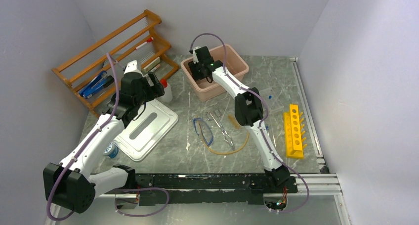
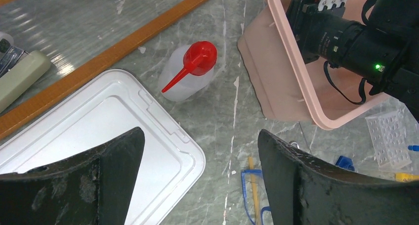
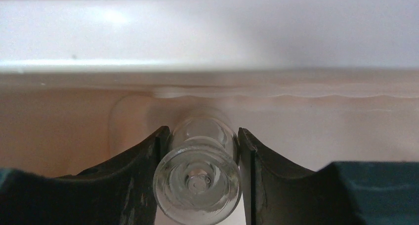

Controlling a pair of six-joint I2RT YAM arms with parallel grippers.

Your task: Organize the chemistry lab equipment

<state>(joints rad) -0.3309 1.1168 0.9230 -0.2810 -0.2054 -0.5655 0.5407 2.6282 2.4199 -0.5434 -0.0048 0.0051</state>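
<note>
The left gripper [image 2: 200, 136] is seen spread wide with nothing between its dark fingers [image 2: 116, 160]. In the left wrist view it hangs above the grey marbled counter [image 2: 222, 116], beside the corner of the flat white plastic lid [image 2: 99, 121]. The white squeeze bottle with the red spouted cap [image 2: 190, 71] is found at the upper middle of that view, standing on the counter just beyond the lid.

The right gripper [image 3: 202, 136] is lowered into the pink plastic tub [image 3: 207, 37] at the upper middle of the top view. Its fingers are closed against both sides of a small clear round glass piece [image 3: 197, 180], which is seen end-on. What kind of piece it is cannot be told.

In the top view, the blue-framed clear goggles [image 1: 203, 128], the metal tongs [image 1: 221, 128] and the loop of tan rubber tubing [image 1: 232, 148] are gathered at the centre of the frame, lying close together on the counter. The yellow tube rack [image 1: 295, 131] is placed at the right. The orange wooden shelf rack [image 1: 113, 52] is set at the upper left against the wall.
</note>
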